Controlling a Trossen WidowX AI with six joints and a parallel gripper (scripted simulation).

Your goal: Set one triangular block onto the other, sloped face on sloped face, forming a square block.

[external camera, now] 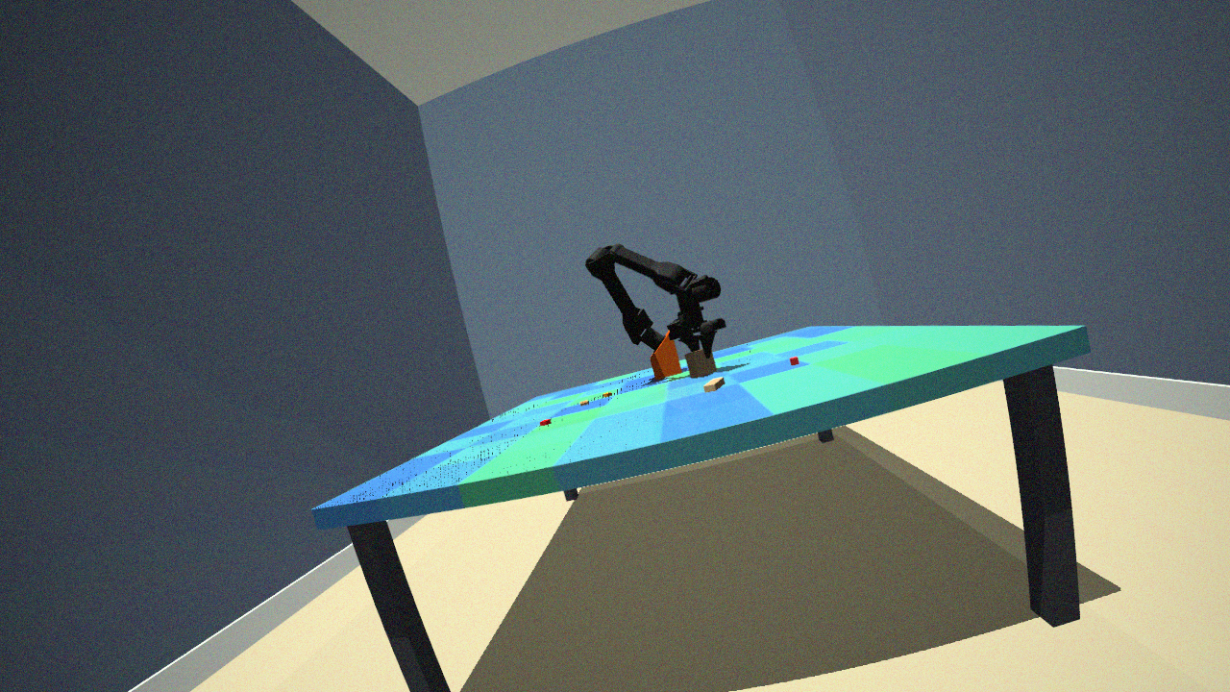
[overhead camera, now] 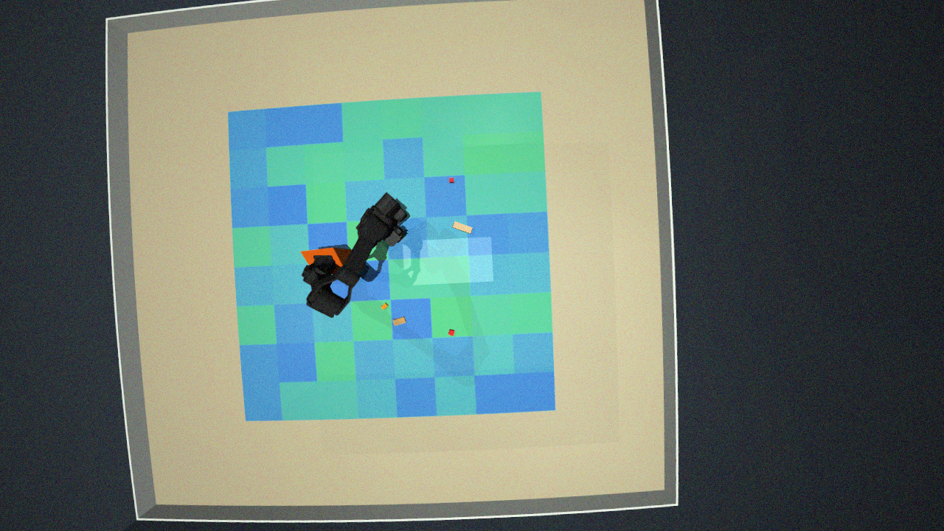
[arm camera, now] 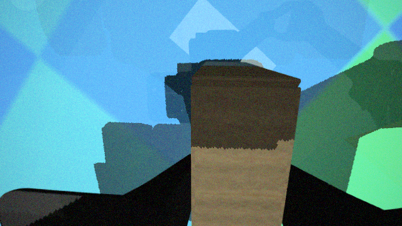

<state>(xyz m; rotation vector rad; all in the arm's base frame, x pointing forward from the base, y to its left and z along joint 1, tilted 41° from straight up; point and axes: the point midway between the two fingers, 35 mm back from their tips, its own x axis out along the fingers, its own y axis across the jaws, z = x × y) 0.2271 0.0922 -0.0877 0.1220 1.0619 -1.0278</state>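
Pincer (external camera: 703, 351) (arm camera: 232, 164) part-open, gripping upper wooden block (external camera: 697, 358) (arm camera: 242, 119), apparently atop the other block.

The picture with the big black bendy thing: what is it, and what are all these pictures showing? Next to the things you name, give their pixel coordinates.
That is a robot arm (overhead camera: 359, 254) (external camera: 638, 259). The top picture looks down from above, the exterior one looks from the side of the room, and the wrist one looks from near its tool (overhead camera: 397, 234) (external camera: 701, 351) (arm camera: 241, 160). On the colorful table (overhead camera: 296, 399) (external camera: 860, 404) are two red cubes, a pale brick (overhead camera: 462, 227) (external camera: 713, 384) and a large orange piece (overhead camera: 316, 254) (external camera: 664, 359), among other things. The tool is squeezing a wooden block (external camera: 706, 362) (arm camera: 242, 185). Another wooden block seems to peek out beneath it.
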